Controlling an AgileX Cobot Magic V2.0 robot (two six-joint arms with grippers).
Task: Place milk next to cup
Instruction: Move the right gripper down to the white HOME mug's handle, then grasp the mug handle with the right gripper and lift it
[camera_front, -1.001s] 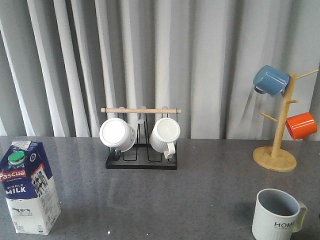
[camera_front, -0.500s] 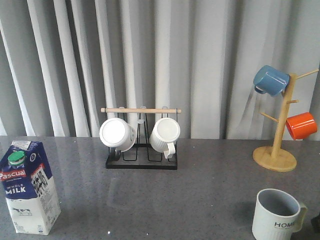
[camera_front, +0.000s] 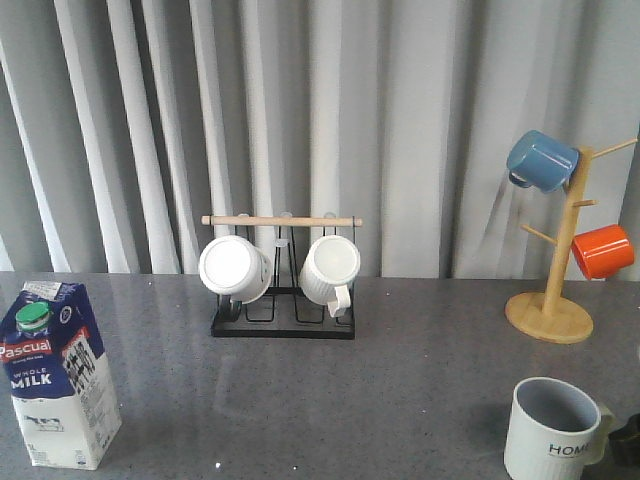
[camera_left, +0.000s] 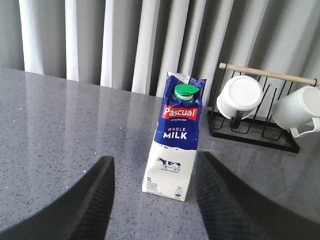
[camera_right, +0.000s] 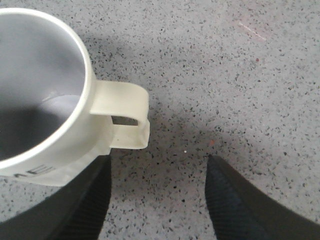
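Observation:
The milk (camera_front: 60, 375), a tall blue-and-white carton with a green cap, stands upright at the table's near left. The cup (camera_front: 555, 430), a pale smooth mug with "HOME" lettering, stands at the near right with its handle to the right. In the left wrist view my left gripper (camera_left: 155, 165) is open and empty, and the milk (camera_left: 177, 140) stands a little ahead between the finger lines. In the right wrist view my right gripper (camera_right: 159, 165) is open and empty just beside the cup's (camera_right: 40, 100) handle. Only a dark tip of the right gripper (camera_front: 628, 440) shows in the front view.
A black rack (camera_front: 283, 325) with a wooden bar holds two plain white mugs (camera_front: 233, 268) at the middle back. A wooden mug tree (camera_front: 552, 305) at the back right carries a blue mug (camera_front: 541, 160) and an orange mug (camera_front: 603, 250). A grey curtain hangs behind the table.
A dark part of my right gripper has come into the front view's bottom right corner, beside the cup. The milk and the cup have not moved.

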